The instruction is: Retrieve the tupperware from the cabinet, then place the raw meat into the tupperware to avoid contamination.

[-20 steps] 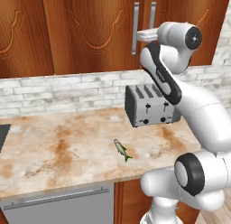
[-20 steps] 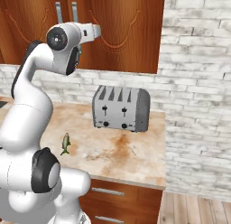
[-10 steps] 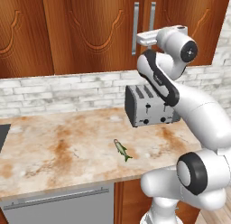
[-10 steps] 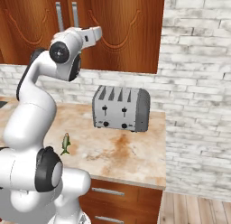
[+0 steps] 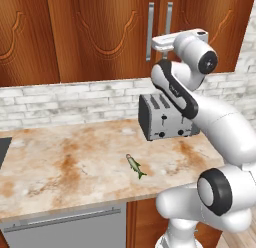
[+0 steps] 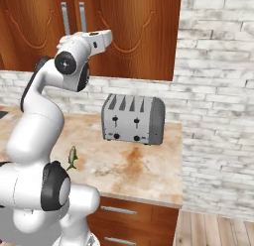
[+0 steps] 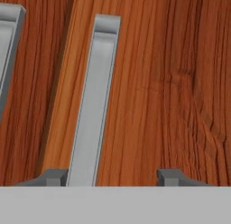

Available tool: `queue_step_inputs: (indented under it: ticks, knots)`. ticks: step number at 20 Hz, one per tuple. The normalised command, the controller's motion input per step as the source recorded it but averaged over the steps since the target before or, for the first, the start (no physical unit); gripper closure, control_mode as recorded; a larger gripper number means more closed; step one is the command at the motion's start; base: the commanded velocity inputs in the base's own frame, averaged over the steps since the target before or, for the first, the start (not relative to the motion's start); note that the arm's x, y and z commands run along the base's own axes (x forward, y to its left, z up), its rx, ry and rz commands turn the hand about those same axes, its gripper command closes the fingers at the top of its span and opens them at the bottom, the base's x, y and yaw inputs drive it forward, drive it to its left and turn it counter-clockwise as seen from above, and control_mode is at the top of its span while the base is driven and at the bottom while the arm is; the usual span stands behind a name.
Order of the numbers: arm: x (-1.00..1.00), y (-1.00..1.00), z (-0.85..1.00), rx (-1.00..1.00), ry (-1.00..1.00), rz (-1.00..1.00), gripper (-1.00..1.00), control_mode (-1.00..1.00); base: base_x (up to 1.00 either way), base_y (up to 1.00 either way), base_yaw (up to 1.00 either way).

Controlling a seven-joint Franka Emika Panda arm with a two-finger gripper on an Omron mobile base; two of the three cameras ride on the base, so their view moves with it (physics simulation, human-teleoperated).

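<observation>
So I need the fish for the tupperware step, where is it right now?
The raw meat lies on the counter near its front edge, in front of the toaster in the left base view, touching nothing.

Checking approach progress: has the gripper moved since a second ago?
Barely. In the left base view the gripper has stayed at the right door handle.
</observation>
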Motion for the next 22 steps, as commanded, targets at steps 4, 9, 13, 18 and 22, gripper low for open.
queue_step_inputs:
  ticks: [4, 9, 13, 18, 22]
  knots:
    - [-0.03, 0.0, 0.0, -0.01, -0.09, 0.01, 1.0, -1.0, 0.0, 0.0, 0.0]
    - [-0.32, 0.0, 0.0, 0.0, -0.1, 0.08, 1.0, -1.0, 0.0, 0.0, 0.0]
    - [-0.47, 0.0, 0.0, 0.0, -0.09, 0.12, 1.0, -1.0, 0.0, 0.0, 0.0]
    - [-0.49, -0.18, 0.0, 0.0, -0.1, 0.12, 1.0, -1.0, 0.0, 0.0, 0.0]
    - [-0.45, -0.55, 0.0, 0.0, -0.11, 0.12, 1.0, -1.0, 0.0, 0.0, 0.0]
